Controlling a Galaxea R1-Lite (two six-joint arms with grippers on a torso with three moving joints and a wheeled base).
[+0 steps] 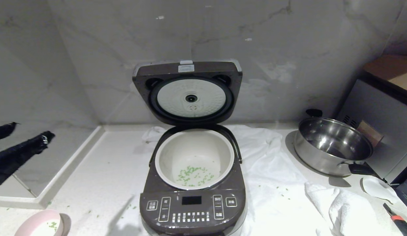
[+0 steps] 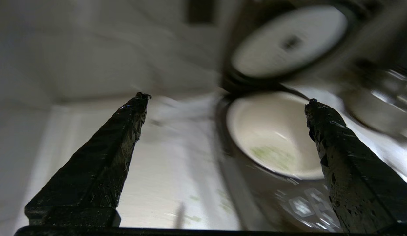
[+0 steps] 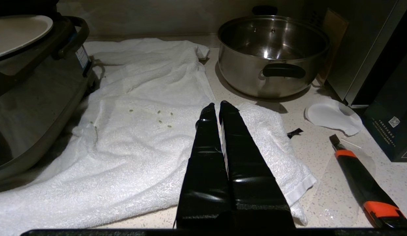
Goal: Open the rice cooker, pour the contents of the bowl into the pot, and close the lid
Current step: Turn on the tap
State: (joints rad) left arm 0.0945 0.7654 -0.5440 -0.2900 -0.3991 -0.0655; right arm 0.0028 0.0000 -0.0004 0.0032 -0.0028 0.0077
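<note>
Front and centre on the pale counter, the rice cooker (image 1: 193,209) stands with its lid (image 1: 187,91) raised upright against the marble wall, white dimpled inner plate facing out. Inside the cooker, the cream pot (image 1: 194,147) holds the contents (image 1: 193,175), a scatter of chopped green bits across its floor. Beside the cooker's front left corner sits the pink bowl (image 1: 42,224), upright on the counter with only a few green flecks left in it. Well to the cooker's left, the left gripper (image 1: 18,142) hangs in the air above the counter's raised ledge, jaws spread wide and empty. To the cooker's right, the right gripper (image 3: 217,106) is held well above a rumpled white towel (image 1: 272,170), jaws pressed together on nothing. Beyond the towel stands a steel pan (image 1: 333,146) with black handles, and an orange-and-black utility knife (image 3: 364,183) lies nearby.
</note>
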